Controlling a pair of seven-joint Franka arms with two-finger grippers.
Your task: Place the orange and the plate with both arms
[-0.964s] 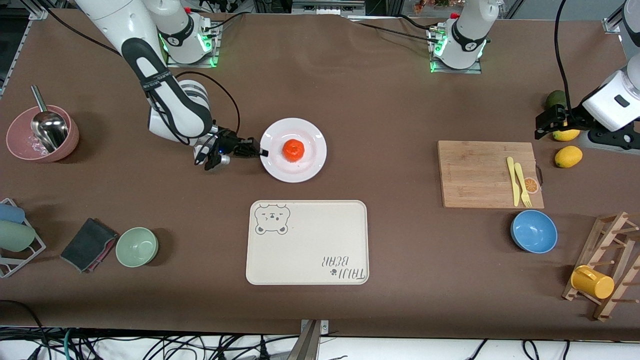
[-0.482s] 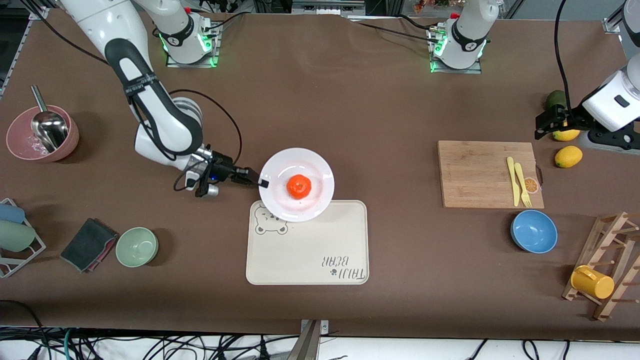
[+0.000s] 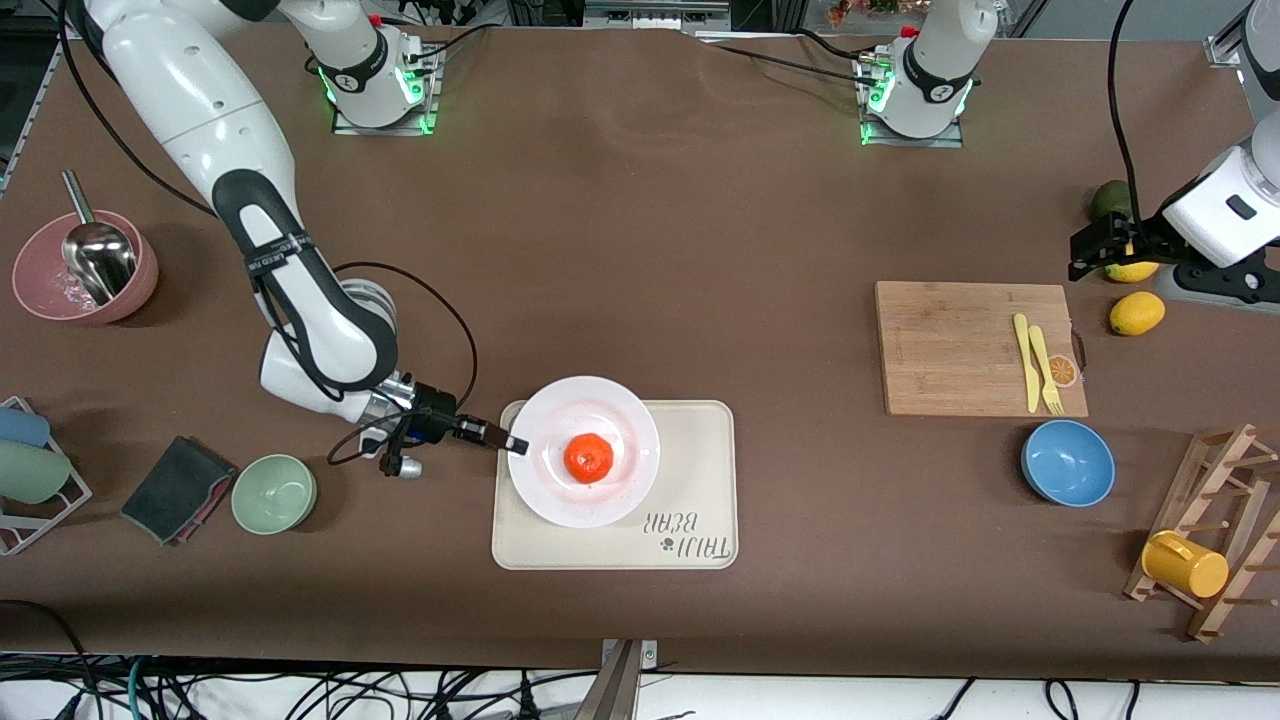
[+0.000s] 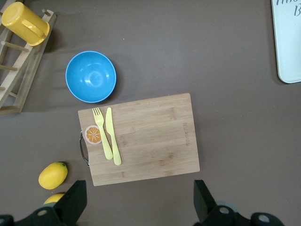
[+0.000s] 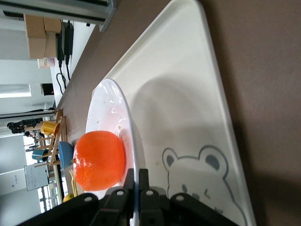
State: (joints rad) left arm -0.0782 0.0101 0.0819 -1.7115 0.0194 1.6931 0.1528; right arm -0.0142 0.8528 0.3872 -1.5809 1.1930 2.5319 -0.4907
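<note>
The white plate hangs just above the cream bear-printed tray, covering the tray's corner toward the right arm's end. The orange sits in the plate's middle. My right gripper is shut on the plate's rim from the right arm's side. In the right wrist view both fingers pinch the plate's rim, with the orange on one side and the tray with its bear print below. My left gripper waits open over the table by the lemons, holding nothing; its wrist view shows the left gripper spread wide.
A wooden cutting board with a yellow fork and knife, a blue bowl, lemons and a mug rack lie toward the left arm's end. A green bowl, dark cloth and pink bowl lie toward the right arm's end.
My right gripper has carried the plate with the orange on it from the bare table toward the front camera, to over the tray. The left arm has not moved.
</note>
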